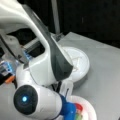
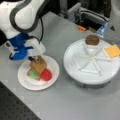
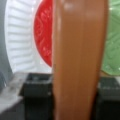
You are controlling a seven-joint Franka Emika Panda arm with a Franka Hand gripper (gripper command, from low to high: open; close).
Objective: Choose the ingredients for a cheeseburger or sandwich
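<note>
My gripper is shut on a tan-brown toast square, held on edge and tilted just over the white paper plate. On the plate, green lettuce and a red tomato disc lie side by side beneath the toast. In the wrist view the toast stands upright between the dark fingers, with tomato on its left and lettuce on its right. The dark brown patty and the yellow-orange cheese square rest on the divided tray. In a front view the arm hides most of the plate.
The white round divided tray stands on a raised base at a front view's right, close to the plate. Boxes and cables, with an orange piece, sit along the table's far edge. A dark perforated surface borders the table at the bottom left.
</note>
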